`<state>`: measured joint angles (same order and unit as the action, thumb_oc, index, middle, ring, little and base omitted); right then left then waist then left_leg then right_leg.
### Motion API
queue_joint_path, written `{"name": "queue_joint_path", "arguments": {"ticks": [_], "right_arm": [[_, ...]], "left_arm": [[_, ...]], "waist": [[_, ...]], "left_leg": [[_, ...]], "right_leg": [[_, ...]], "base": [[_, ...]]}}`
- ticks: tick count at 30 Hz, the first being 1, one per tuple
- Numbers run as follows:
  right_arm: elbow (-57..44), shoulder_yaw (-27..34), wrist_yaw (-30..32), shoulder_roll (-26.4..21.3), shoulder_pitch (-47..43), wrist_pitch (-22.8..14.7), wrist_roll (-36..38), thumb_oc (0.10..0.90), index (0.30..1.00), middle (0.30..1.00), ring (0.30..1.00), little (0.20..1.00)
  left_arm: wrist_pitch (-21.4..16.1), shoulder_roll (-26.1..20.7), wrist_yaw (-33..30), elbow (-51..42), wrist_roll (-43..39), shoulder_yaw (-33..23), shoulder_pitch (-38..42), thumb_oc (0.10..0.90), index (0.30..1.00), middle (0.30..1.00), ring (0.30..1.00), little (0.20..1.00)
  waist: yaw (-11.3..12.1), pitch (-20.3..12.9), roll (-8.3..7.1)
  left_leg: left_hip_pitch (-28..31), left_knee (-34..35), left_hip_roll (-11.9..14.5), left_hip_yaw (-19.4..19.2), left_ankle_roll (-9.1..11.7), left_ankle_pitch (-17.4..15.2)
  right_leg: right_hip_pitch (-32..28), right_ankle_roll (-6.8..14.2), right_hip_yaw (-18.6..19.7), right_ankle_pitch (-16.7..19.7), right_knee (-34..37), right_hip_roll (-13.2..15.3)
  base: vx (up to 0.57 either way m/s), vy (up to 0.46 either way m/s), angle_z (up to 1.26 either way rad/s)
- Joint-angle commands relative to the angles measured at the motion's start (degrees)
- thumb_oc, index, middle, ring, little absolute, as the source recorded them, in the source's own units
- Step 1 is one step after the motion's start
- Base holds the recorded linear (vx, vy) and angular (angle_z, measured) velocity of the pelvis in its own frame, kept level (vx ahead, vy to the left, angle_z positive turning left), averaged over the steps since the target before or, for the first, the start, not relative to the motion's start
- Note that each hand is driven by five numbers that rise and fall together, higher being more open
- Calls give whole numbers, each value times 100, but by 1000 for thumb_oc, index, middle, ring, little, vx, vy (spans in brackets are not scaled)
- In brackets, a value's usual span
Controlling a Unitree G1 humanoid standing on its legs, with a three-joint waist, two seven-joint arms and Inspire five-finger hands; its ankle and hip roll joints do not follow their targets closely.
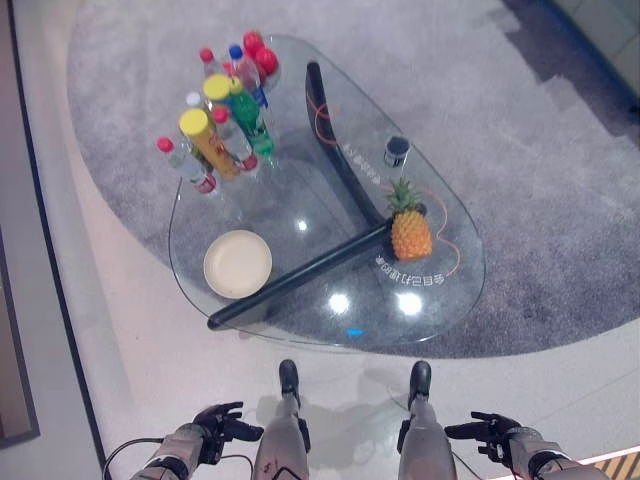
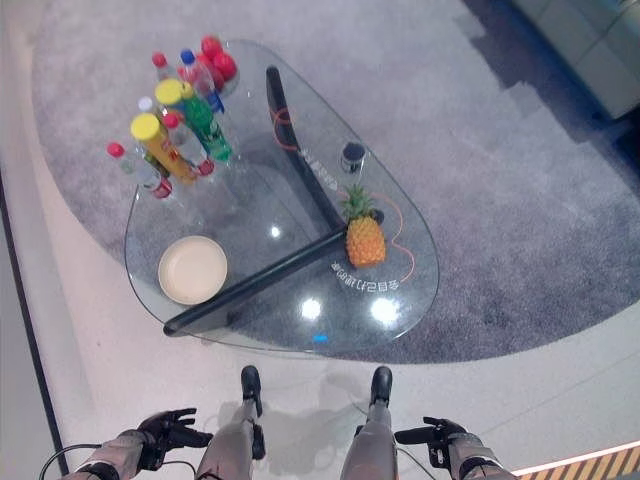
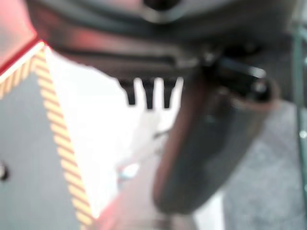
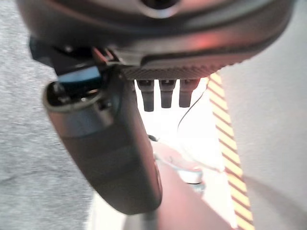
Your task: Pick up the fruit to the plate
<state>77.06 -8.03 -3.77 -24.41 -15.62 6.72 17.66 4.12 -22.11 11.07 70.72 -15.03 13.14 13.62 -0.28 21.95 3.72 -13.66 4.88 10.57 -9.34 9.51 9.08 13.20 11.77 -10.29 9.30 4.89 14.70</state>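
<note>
A pineapple [image 1: 410, 228] lies on its side on the right part of a glass coffee table [image 1: 440, 290]. An empty cream plate [image 1: 238, 264] lies on the table's near left part. My left hand [image 1: 218, 421] hangs low at the bottom left, well short of the table, with relaxed fingers and nothing in it. My right hand [image 1: 491, 431] hangs at the bottom right, likewise open and empty. In the wrist views the thumb [image 3: 211, 143] and straight fingers [image 4: 165, 93] hold nothing.
Several bottles and tall cans [image 1: 225, 120] stand clustered at the table's far left. A small dark cup [image 1: 397, 150] sits behind the pineapple. A black bar [image 1: 300, 272] runs under the glass. A grey rug [image 1: 560, 200] lies beneath the table.
</note>
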Motion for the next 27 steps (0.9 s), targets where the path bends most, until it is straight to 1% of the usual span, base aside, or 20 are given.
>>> {"name": "queue_joint_path", "arguments": {"ticks": [1, 3, 4, 6, 7, 9, 11, 12, 14, 17, 20, 24, 27], "right_arm": [[-126, -75, 138, -138, -235, -280, 452, 800, 900, 900, 900, 900], [-253, -66, 249, -210, -332, -560, 597, 800, 900, 900, 900, 900], [-384, -28, 378, -248, -454, -791, 842, 800, 900, 900, 900, 900], [-517, 8, 570, -285, -618, -1049, 896, 800, 900, 900, 900, 900], [-648, 1, 716, -261, -700, -1308, 954, 800, 900, 900, 900, 900], [-840, 16, 955, -219, -807, -1532, 1015, 800, 900, 900, 900, 900], [-985, 34, 1090, -192, -862, -1652, 1083, 800, 900, 900, 900, 900], [-1088, 53, 1190, -177, -895, -1781, 1111, 800, 900, 900, 900, 900], [-1262, 71, 1335, -171, -947, -1920, 1143, 800, 900, 900, 900, 900], [-1465, 58, 1552, -160, -1063, -2018, 1183, 800, 900, 900, 900, 900], [-1608, 45, 1702, -150, -1145, -2107, 1165, 800, 900, 900, 900, 900], [-1704, 15, 1819, -155, -1232, -2224, 1133, 800, 900, 900, 900, 900], [-1718, -16, 1867, -177, -1319, -2326, 1157, 800, 900, 900, 900, 900]], "left_arm": [[-2, -52, 388, 130, -882, 160, 380, 800, 900, 900, 900, 900], [-62, -109, 403, 41, -1319, 171, 579, 800, 900, 900, 900, 900], [-120, -121, 381, -46, -1705, 156, 736, 800, 900, 900, 900, 900], [-162, -97, 334, -201, -2179, 106, 886, 800, 900, 900, 900, 900], [-256, -84, 283, -331, -2480, 51, 959, 800, 900, 900, 900, 900], [-427, -83, 127, -491, -2734, -41, 1026, 800, 900, 900, 900, 900], [-491, -102, -6, -578, -2896, -108, 1110, 800, 900, 900, 900, 900], [-560, -110, -93, -607, -2989, -168, 1156, 800, 900, 900, 900, 900], [-697, -124, -295, -691, -3129, -249, 1207, 800, 900, 900, 900, 900], [-859, -164, -549, -762, -3143, -341, 1283, 800, 900, 900, 900, 900], [-941, -211, -783, -846, -3161, -400, 1349, 800, 900, 900, 900, 900], [-1031, -212, -1062, -863, -3196, -446, 1369, 800, 900, 900, 900, 900], [-1062, -209, -1121, -817, -3298, -480, 1363, 800, 900, 900, 900, 900]], "waist": [[-25, 323, -56], [-36, 489, -55], [-37, 612, -58], [-40, 760, -78], [-37, 784, -97], [-20, 784, -154], [-17, 785, -198], [-17, 785, -230], [-22, 785, -265], [-13, 785, -312], [-5, 785, -341], [12, 785, -345], [26, 785, -331]], "left_leg": [[-230, 12, -85, 140, -30, -72], [-367, 12, -108, 188, -55, -32], [-513, 12, -108, 218, -67, 23], [-693, -53, -90, 219, -67, 37], [-865, -100, -89, 219, -72, 38], [-1156, -250, -92, 260, -83, -2], [-1428, -464, -95, 341, -89, -49], [-1622, -638, -92, 403, -86, -85], [-1940, -951, -99, 482, -80, -158], [-2306, -1261, -92, 574, -75, -228], [-2571, -1513, -108, 654, -70, -294], [-2784, -1727, -136, 731, -80, -390], [-2888, -1790, -149, 758, -87, -402]], "right_leg": [[384, 63, -84, 310, -6, 194], [565, 44, -18, 275, -155, 191], [779, 41, 32, 222, -323, 207], [972, 52, 39, 203, -408, 232], [1173, 60, 58, 192, -481, 235], [1475, 67, 81, 161, -638, 240], [1718, 54, 114, 116, -814, 215], [1878, 43, 132, 80, -944, 208], [2158, 36, 148, 22, -1180, 203], [2515, 25, 168, -39, -1450, 180], [2776, 7, 181, -94, -1654, 141], [2993, -20, 189, -171, -1834, 101], [3101, -30, 178, -169, -1881, 106]], "base": [[-153, 26, 0], [-119, 1, 1], [-127, -13, 4], [-146, -15, 5], [-135, -31, 3], [-106, -56, 4], [-70, -63, 3], [-51, -58, 1], [-57, -60, 4], [-35, -54, 5], [-15, -54, 0], [0, -40, 0], [0, 0, 0]]}}
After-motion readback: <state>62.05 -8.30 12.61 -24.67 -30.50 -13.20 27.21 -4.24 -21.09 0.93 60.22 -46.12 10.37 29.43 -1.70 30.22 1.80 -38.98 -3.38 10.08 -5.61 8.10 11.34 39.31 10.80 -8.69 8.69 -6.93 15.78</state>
